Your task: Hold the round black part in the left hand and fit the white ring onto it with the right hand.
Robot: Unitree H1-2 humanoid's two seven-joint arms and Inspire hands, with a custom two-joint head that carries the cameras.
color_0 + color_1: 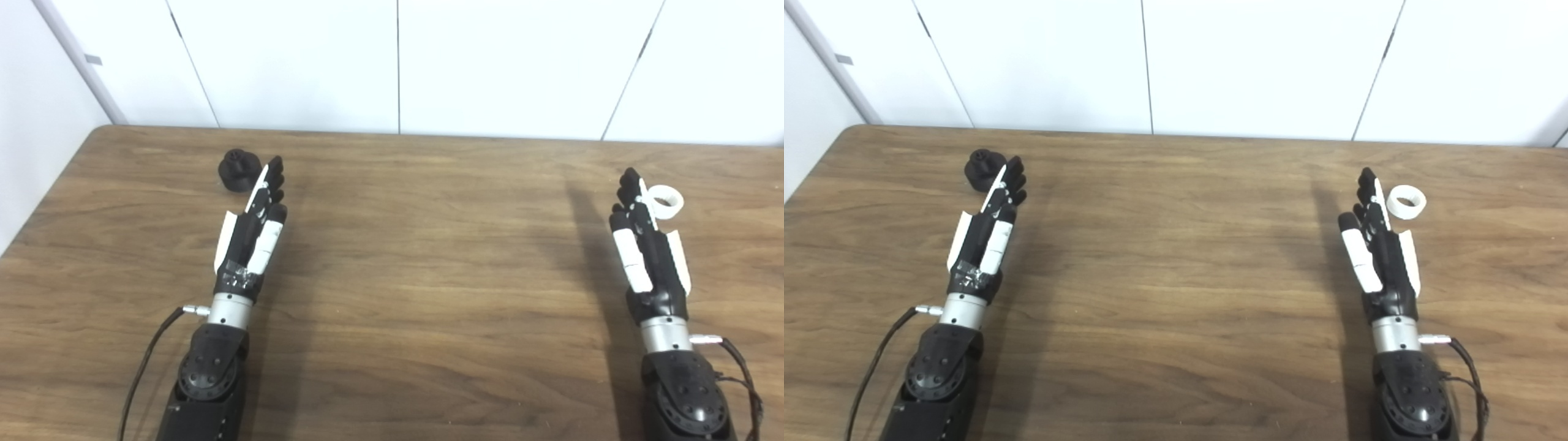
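Note:
The round black part (238,170) stands on the wooden table (416,257) at the far left, just left of my left hand's fingertips. My left hand (254,222) is stretched out flat, open, holding nothing. The white ring (1406,201) lies on the table at the far right, just right of the fingertips of my right hand (1375,242). That hand is also extended and open, with nothing in it. In the left eye view the ring (665,201) is partly overlapped by the right hand's fingers.
White wall panels (398,61) rise behind the table's far edge. The table's left edge runs diagonally at the left. Cables trail from both wrists near the bottom.

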